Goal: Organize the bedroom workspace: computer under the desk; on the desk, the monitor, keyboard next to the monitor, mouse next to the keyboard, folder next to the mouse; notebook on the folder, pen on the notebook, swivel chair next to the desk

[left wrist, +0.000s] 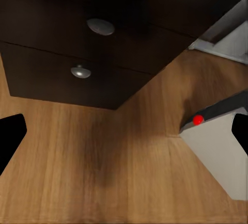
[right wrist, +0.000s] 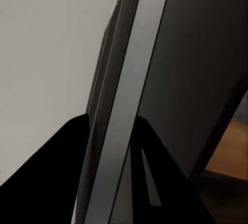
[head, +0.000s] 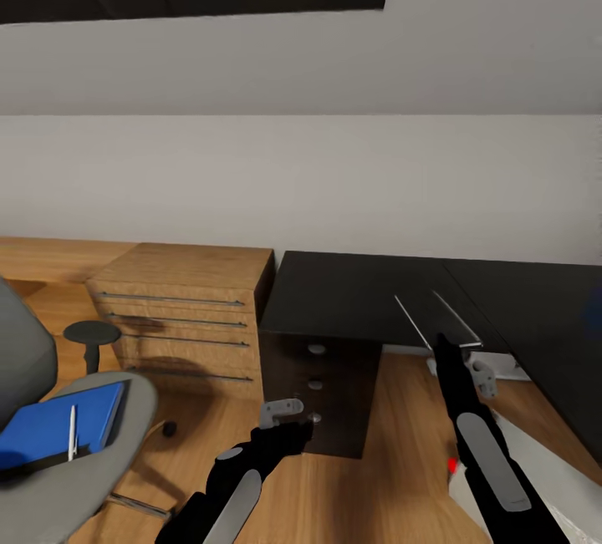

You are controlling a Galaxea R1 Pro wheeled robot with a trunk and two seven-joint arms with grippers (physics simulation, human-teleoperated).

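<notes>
My right gripper [head: 443, 343] is shut on a thin slab with silver edges, the keyboard [head: 437, 317], held edge-up over the black desk [head: 343, 293]. In the right wrist view the keyboard [right wrist: 129, 79] runs between the two dark fingers [right wrist: 57, 177]. My left gripper [head: 283, 410] hangs open and empty in front of the desk's dark drawer block [head: 322, 402]. At the far left the grey swivel chair [head: 109, 444] carries a flat blue cover [head: 58, 427], notebook or folder, with a pale pen [head: 72, 432] on it. The white computer [head: 502, 452] with a red light stands on the floor.
A wooden chest of drawers [head: 180, 318] stands against the wall between the chair and the desk. The drawer block's round knobs [left wrist: 101, 26] face my left gripper [left wrist: 124, 136], with wooden floor [left wrist: 103, 172] below and the computer [left wrist: 217, 146] beside it.
</notes>
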